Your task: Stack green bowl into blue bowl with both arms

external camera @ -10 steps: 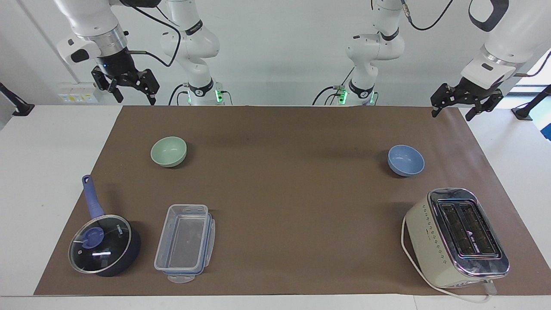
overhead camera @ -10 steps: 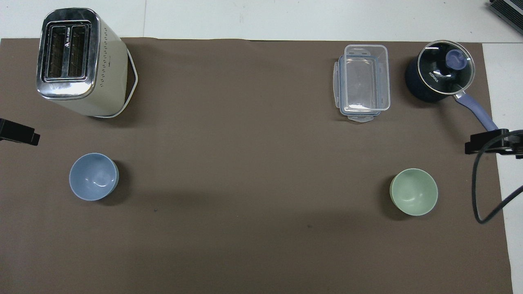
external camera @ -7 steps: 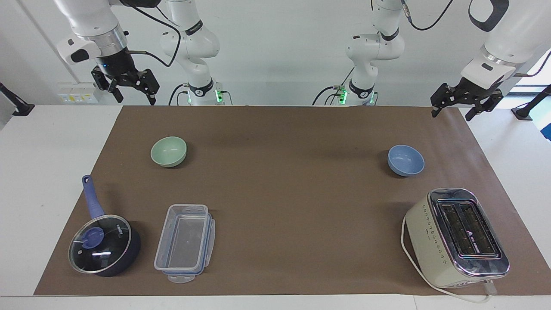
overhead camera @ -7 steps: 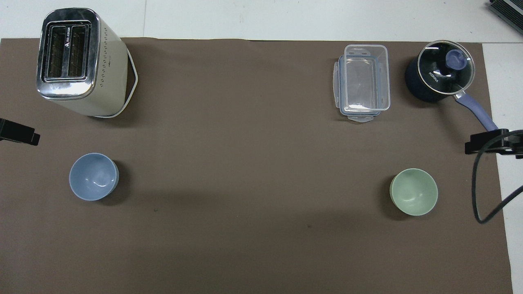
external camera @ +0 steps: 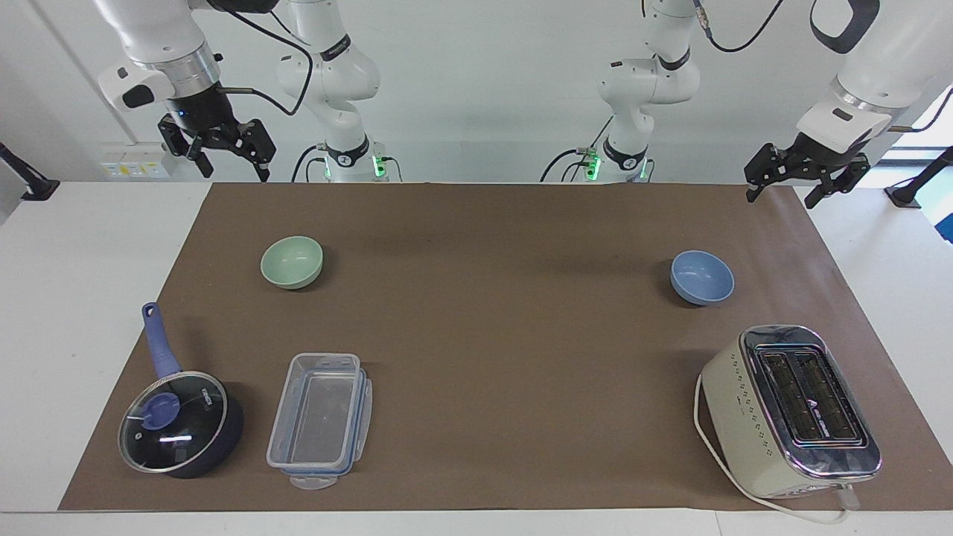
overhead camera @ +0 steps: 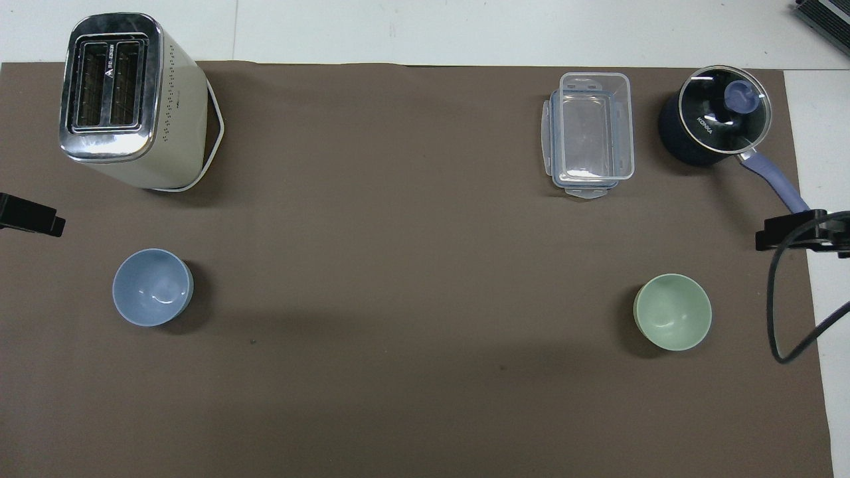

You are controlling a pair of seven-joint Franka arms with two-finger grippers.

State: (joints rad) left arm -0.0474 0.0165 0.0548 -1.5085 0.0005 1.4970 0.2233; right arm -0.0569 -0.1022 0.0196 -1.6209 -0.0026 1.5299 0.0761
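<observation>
Nothing has moved: both arms wait raised. Left gripper (external camera: 806, 181) and right gripper (external camera: 218, 154) hang spread, empty (bowls untouched).

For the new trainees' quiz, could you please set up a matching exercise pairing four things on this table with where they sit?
Things:
1. green bowl
2. blue bowl
3. toaster
4. saucepan

Places:
A. beside the clear container
B. farther from the robots than the blue bowl, at the left arm's end
C. toward the right arm's end, nearer the robots than the container
D. nearer the robots than the toaster

Pairs: 1-C, 2-D, 3-B, 4-A
</observation>
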